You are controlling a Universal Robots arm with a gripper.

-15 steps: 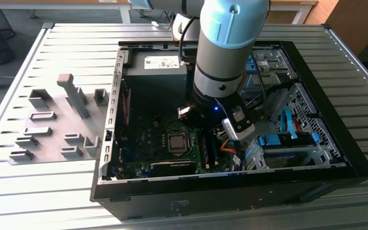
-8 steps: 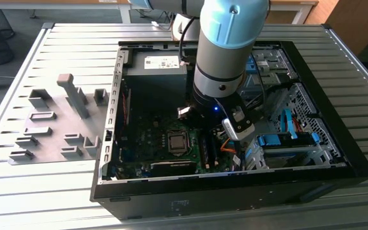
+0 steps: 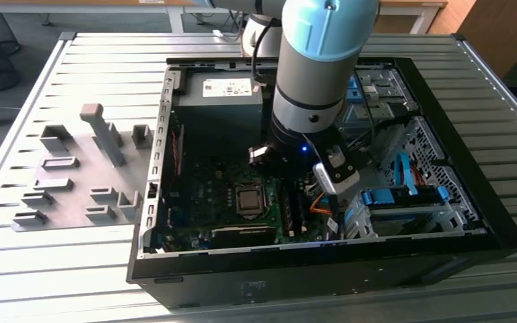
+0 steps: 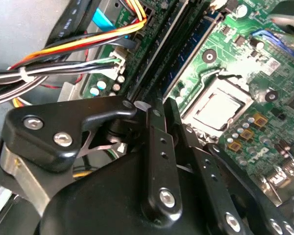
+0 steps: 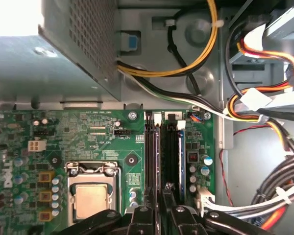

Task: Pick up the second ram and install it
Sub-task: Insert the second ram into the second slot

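In the exterior view, the gripper (image 3: 287,176) is seen lowered into the open computer case (image 3: 474,232) on the slatted worktop (image 3: 79,262), over the motherboard (image 3: 207,195) right of the processor socket (image 3: 250,200). In the second wrist view, the fingers (image 4: 157,147) are seen drawn together at the memory slots (image 4: 186,63). In the first wrist view, the second ram (image 5: 153,156) is seen standing on edge in its slot, gripped between them.

You can count one open black computer case (image 3: 474,232) on one slatted grey metal table (image 3: 79,269), with one green motherboard (image 5: 103,142) inside. It carries one square silver processor socket (image 5: 90,196) and four long dark memory slots (image 5: 172,156). One grey fixture tray (image 3: 75,195) lies beside the case.
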